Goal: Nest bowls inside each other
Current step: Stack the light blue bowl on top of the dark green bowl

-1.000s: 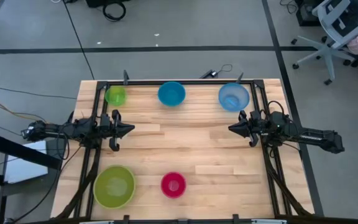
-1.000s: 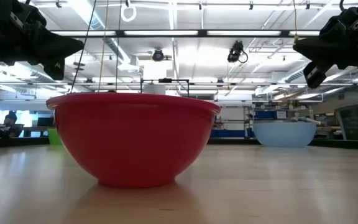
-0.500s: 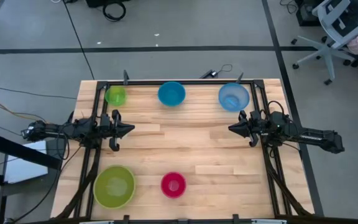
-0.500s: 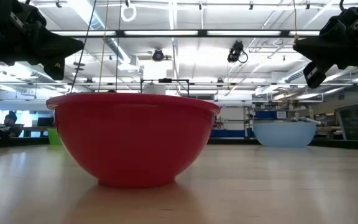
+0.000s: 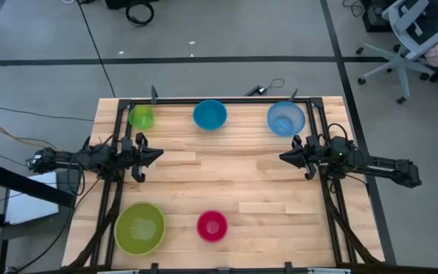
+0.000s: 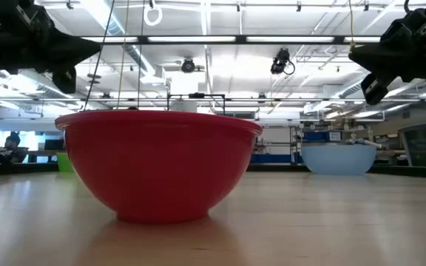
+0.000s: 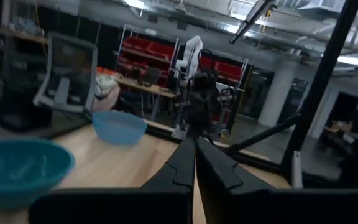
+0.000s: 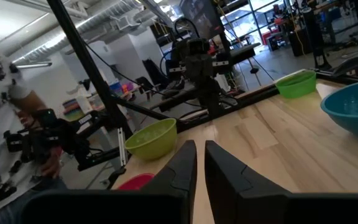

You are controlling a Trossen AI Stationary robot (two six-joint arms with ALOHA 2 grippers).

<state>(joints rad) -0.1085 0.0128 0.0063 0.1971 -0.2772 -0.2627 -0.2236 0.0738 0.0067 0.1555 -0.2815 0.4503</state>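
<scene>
Five bowls stand upright and apart on the wooden table (image 5: 226,175). Along the far edge are a small lime-green bowl (image 5: 141,116), a bright blue bowl (image 5: 210,114) and a light translucent blue bowl (image 5: 286,119). Near the front edge are a large lime-green bowl (image 5: 139,227) and a small pink-red bowl (image 5: 212,226), which looms large in the low view (image 6: 159,164). My left gripper (image 5: 159,155) is shut at the table's left side, pointing level toward the right. My right gripper (image 5: 283,157) faces it from the right side, shut to a thin slit (image 8: 199,149). Both hang above the table and hold nothing.
A black frame (image 5: 219,101) runs along the table's far edge and down both sides beside the arms. The middle of the table between the two grippers is bare wood. An office chair stands on the floor beyond the far right corner.
My left gripper has rolled a little about its own pointing line while staying in place. The bowls and my right arm have kept still.
</scene>
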